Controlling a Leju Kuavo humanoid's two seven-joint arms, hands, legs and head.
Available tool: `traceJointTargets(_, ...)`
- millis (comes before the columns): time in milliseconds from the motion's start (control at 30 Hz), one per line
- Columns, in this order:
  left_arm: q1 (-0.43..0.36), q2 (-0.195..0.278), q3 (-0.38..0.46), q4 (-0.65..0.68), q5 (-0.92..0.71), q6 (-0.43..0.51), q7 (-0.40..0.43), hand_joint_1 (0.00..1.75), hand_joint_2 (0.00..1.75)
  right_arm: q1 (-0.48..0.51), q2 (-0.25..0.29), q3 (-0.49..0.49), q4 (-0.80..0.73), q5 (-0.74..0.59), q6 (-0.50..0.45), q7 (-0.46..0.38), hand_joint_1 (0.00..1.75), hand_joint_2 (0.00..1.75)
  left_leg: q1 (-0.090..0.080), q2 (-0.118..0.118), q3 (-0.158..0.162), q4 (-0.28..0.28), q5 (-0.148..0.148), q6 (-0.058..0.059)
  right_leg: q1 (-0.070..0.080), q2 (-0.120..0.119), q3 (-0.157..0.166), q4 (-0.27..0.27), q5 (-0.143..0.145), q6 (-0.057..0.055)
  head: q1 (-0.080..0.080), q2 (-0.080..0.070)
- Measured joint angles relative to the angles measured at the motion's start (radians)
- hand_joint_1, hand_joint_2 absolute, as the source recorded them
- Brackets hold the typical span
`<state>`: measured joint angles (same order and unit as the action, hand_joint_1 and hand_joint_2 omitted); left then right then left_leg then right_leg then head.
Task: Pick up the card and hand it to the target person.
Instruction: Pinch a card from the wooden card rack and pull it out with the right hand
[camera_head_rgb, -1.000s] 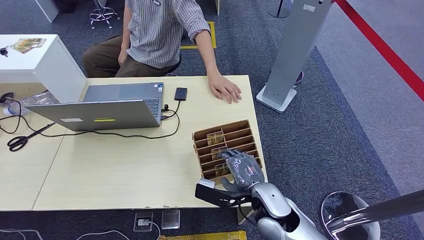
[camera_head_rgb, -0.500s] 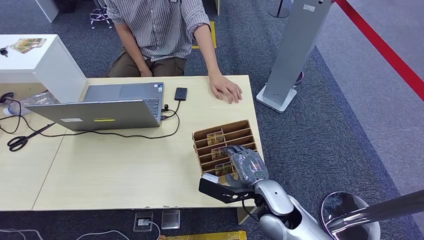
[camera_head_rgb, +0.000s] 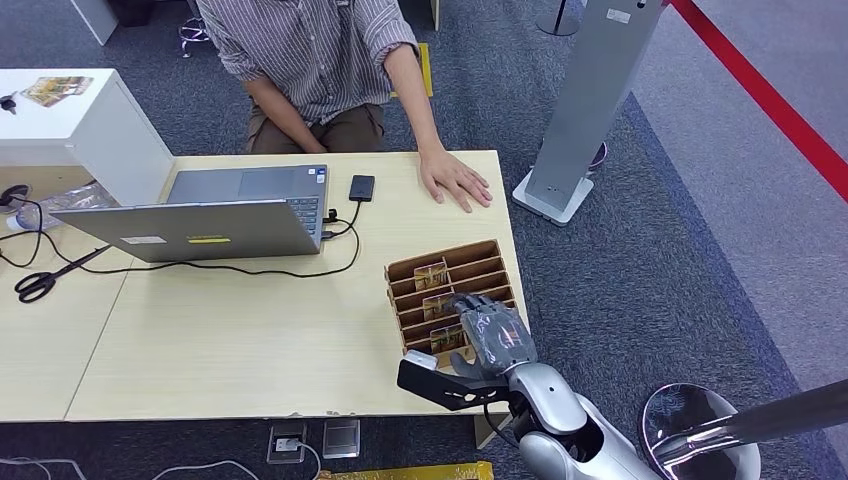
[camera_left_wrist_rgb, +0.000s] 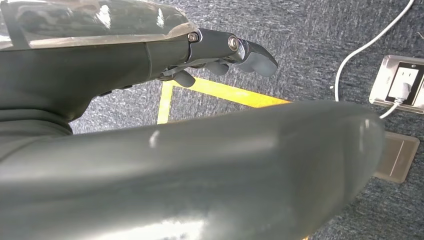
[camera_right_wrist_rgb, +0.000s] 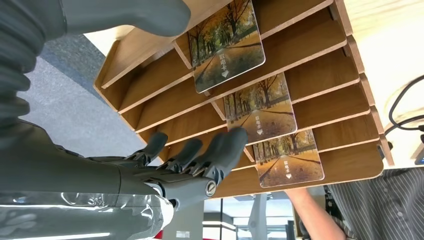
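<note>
Now my right hand (camera_head_rgb: 492, 335) has edged to the right, fingers (camera_right_wrist_rgb: 227, 145) spread, unclenched, touching the middle autumn-photo card (camera_right_wrist_rgb: 260, 110) in the slotted wooden rack (camera_head_rgb: 455, 258); grasp pending.

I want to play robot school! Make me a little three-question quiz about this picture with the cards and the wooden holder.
1. True or false: the right hand is over the wooden card rack.
2. How many cards stand in the rack in the right wrist view? A) one B) three C) five
3. Fill in: the person's hand rests flat on the ____.

Key
1. True. Its fingers reach the middle card, but no card is lifted out yet.
2. B. The top card, the middle card and the lowest card.
3. Table, to the right of the small black box and laptop.
</note>
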<state>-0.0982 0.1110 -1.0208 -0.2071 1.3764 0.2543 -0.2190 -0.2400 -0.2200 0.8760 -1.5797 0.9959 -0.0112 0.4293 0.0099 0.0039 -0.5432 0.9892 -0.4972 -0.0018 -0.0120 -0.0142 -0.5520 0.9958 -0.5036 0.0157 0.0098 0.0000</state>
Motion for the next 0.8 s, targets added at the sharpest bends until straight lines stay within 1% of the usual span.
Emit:
traceJointTargets(300,0.000,0.000,0.000,0.000,-0.001,-0.001,0.000,0.00,0.00,0.004,0.001,0.002,0.000,-0.002,0.004,-0.002,0.58,1.75,0.000,0.000,0.000,0.000,0.000,0.000,0.000,0.000,0.000,0.000,0.000,0.000,0.000,0.000)
traceJointTargets(700,0.000,0.001,0.000,0.000,0.000,-0.003,-0.002,0.00,0.00,0.004,0.001,0.003,0.010,-0.017,0.019,-0.012,0.57,1.75,0.000,0.000,0.000,0.000,0.000,0.000,0.000,0.000,0.000,0.000,0.000,0.000,0.000,0.000)
traceJointTargets(800,0.000,0.001,0.000,0.000,0.000,-0.003,-0.002,0.00,0.00,0.004,0.002,0.007,0.016,-0.023,0.021,-0.019,0.63,1.75,0.000,0.000,0.000,0.000,0.000,0.000,0.000,0.000,0.000,0.000,0.000,0.000,0.000,0.000)
